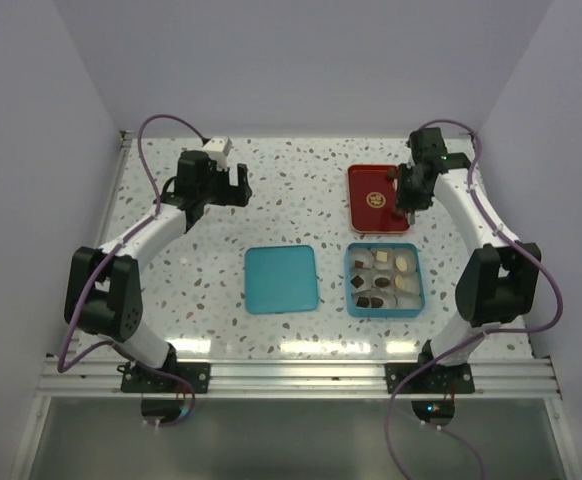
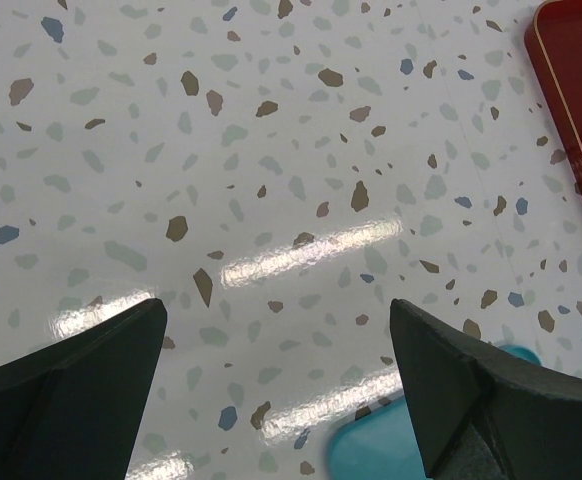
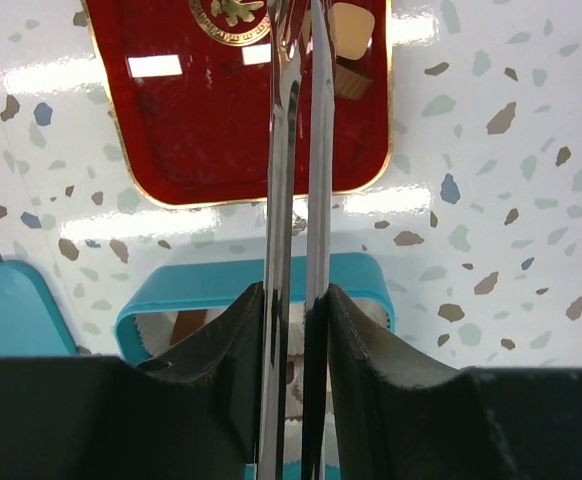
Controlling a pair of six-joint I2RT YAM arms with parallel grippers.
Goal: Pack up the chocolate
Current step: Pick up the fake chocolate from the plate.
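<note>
The teal box (image 1: 352, 283) holds several chocolate pieces (image 1: 403, 263) in paper cups. A cream piece (image 3: 352, 29) and a brown piece (image 3: 351, 81) lie on the red tray (image 3: 201, 120), just right of the tips of metal tongs (image 3: 289, 150). My right gripper (image 3: 293, 300) is shut on the tongs and hangs over the tray's near edge (image 1: 408, 203). The tong blades stand almost together; nothing shows between them. My left gripper (image 2: 276, 320) (image 1: 235, 186) is open and empty above bare table, left of the tray.
The teal lid (image 1: 281, 278) lies flat left of the box; its corner shows in the left wrist view (image 2: 371, 452). The red tray (image 1: 371, 186) with its gold emblem sits behind the box. White walls close in the table at the back and sides.
</note>
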